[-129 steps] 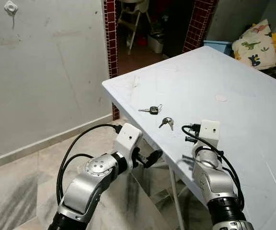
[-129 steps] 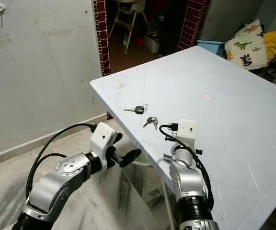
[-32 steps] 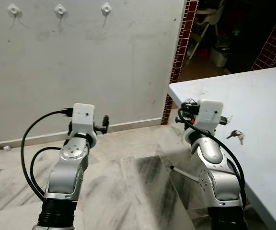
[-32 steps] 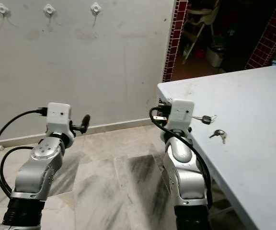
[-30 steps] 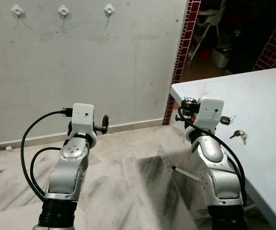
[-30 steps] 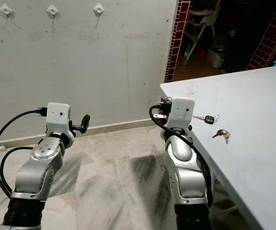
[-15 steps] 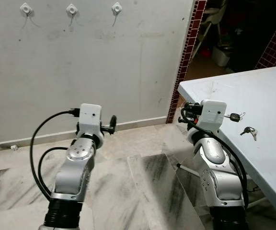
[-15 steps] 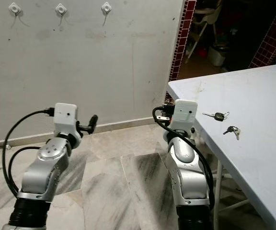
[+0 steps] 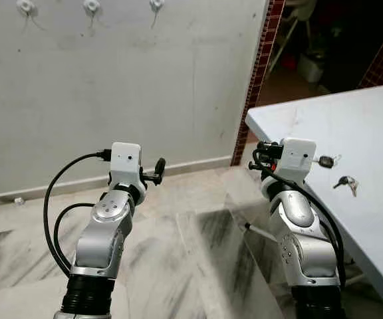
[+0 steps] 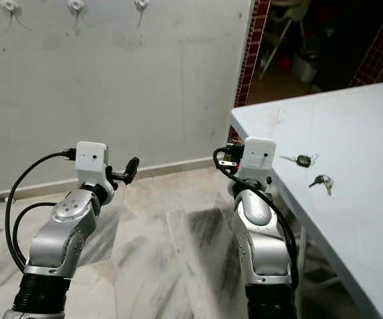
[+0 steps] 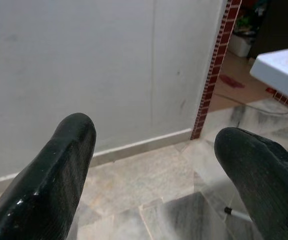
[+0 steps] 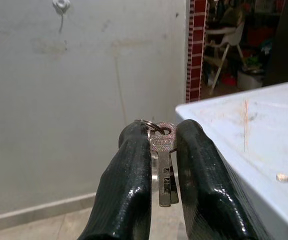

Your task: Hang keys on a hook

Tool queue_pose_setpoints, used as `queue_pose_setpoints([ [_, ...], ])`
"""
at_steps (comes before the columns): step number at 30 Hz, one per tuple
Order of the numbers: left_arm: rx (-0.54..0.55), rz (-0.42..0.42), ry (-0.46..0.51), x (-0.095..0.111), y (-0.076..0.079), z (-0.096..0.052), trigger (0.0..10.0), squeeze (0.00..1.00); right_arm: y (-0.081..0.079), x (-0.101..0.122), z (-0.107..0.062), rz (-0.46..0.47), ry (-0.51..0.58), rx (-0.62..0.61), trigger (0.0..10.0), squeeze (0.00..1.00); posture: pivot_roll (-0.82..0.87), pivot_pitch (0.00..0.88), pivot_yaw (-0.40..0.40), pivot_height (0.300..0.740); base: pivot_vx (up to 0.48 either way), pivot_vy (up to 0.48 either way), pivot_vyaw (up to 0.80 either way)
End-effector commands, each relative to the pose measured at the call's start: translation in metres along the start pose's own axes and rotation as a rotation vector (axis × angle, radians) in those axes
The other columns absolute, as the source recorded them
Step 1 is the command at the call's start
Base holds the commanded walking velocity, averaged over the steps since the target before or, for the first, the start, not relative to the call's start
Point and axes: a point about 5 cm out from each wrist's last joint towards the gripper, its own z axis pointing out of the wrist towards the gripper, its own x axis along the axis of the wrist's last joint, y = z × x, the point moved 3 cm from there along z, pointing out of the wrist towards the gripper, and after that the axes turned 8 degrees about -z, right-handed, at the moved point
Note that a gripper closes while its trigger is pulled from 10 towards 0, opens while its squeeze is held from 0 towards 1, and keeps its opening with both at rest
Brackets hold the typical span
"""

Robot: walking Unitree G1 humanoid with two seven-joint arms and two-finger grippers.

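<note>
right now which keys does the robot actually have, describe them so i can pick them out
Start at the white table on the robot's right. At its near corner, the right gripper pinches silver keys on a ring. The black-headed key and another set lie loose on the tabletop.

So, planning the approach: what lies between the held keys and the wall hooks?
In the right wrist view, only bare grey wall separates the keys from the hook above.

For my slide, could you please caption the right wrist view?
Two black fingers pinch small silver keys before a grey wall.
</note>
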Motion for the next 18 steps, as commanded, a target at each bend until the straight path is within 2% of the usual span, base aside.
queue_pose_setpoints([
  [1, -0.012, -0.005, 0.008, 0.0036, 0.0023, 0.0004, 10.0, 0.00, -0.0023, 0.0049, 0.0003, -0.007, 0.020, 0.011, 10.0, 0.00, 0.18, 0.000, -0.032, 0.740, 0.371, 0.000, 0.00],
  [4, -0.012, -0.006, 0.001, 0.0024, 0.0034, 0.0004, 10.0, 0.00, -0.0016, 0.0051, 0.0004, -0.007, 0.020, 0.011, 10.0, 0.00, 0.18, 0.000, -0.035, 0.740, 0.313, 0.000, 0.00],
  [18, -0.024, -0.009, -0.003, 0.0010, 0.0077, 0.0022, 10.0, 0.00, -0.0006, 0.0032, 0.0007, -0.010, 0.013, 0.009, 10.0, 0.00, 0.17, 0.000, -0.036, 0.740, 0.000, 0.000, 0.00],
])
